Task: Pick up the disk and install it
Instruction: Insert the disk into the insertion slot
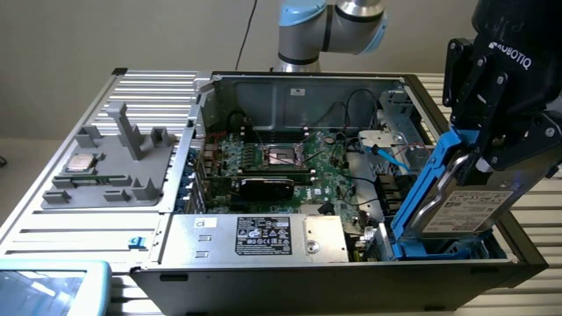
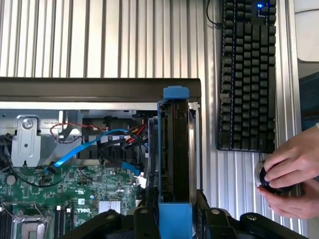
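Since the computer case lies open, the drive bay in its near corner on the exterior view's right is exposed. The disk stands tilted over the bay, with its lower end at the blue frame. The gripper has its fingers clamped on the disk's upper half. Doing this step well likely means lining the disk's blue rails up with the bay's guides and lowering it without twisting, clear of the blue cable beside it. ROBOTIQ reads on the gripper. The black label on the silver box and the disk's white label are too small to read.
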Controlling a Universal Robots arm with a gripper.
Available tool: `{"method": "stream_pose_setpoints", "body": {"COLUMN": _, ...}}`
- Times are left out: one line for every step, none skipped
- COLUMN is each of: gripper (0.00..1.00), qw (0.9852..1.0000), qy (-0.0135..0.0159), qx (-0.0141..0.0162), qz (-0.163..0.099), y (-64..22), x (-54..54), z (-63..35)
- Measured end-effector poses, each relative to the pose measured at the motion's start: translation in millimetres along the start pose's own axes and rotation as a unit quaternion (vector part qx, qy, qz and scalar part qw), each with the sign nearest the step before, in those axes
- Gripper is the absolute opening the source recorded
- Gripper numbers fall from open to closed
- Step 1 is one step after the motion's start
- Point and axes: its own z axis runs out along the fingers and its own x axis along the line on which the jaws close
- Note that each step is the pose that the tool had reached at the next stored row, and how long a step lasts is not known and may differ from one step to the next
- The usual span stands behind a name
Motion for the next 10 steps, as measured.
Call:
{"method": "stream_pose_setpoints", "body": {"gripper": 0.37, "qw": 1.0000, "qy": 0.0008, "qx": 0.0000, "qz": 0.000, "y": 0.0, "x": 0.1, "z": -0.1}}
{"method": "stream_pose_setpoints", "body": {"gripper": 0.37, "qw": 1.0000, "qy": 0.0008, "qx": 0.0000, "qz": 0.000, "y": 0.0, "x": 0.1, "z": -0.1}}
{"method": "stream_pose_setpoints", "body": {"gripper": 0.37, "qw": 1.0000, "qy": 0.0009, "qx": 0.0000, "qz": 0.000, "y": 0.0, "x": 0.1, "z": 0.0}}
{"method": "stream_pose_setpoints", "body": {"gripper": 0.37, "qw": 1.0000, "qy": 0.0008, "qx": 0.0001, "qz": 0.000, "y": 0.1, "x": 0.1, "z": 0.0}}
{"method": "stream_pose_setpoints", "body": {"gripper": 0.37, "qw": 1.0000, "qy": 0.0009, "qx": 0.0001, "qz": 0.000, "y": 0.1, "x": 0.2, "z": 0.0}}
{"method": "stream_pose_setpoints", "body": {"gripper": 0.37, "qw": 1.0000, "qy": 0.0009, "qx": 0.0001, "qz": 0.000, "y": 0.1, "x": 0.7, "z": 0.0}}
{"method": "stream_pose_setpoints", "body": {"gripper": 0.37, "qw": 1.0000, "qy": 0.0009, "qx": 0.0001, "qz": 0.000, "y": 0.1, "x": 1.2, "z": 0.0}}
{"method": "stream_pose_setpoints", "body": {"gripper": 0.37, "qw": 1.0000, "qy": 0.0009, "qx": 0.0001, "qz": 0.000, "y": 0.1, "x": 1.8, "z": -0.1}}
{"method": "stream_pose_setpoints", "body": {"gripper": 0.37, "qw": 1.0000, "qy": 0.0010, "qx": 0.0001, "qz": 0.000, "y": 0.1, "x": 2.3, "z": 0.0}}
{"method": "stream_pose_setpoints", "body": {"gripper": 0.37, "qw": 1.0000, "qy": 0.0009, "qx": 0.0001, "qz": 0.000, "y": 0.1, "x": 2.7, "z": -0.1}}
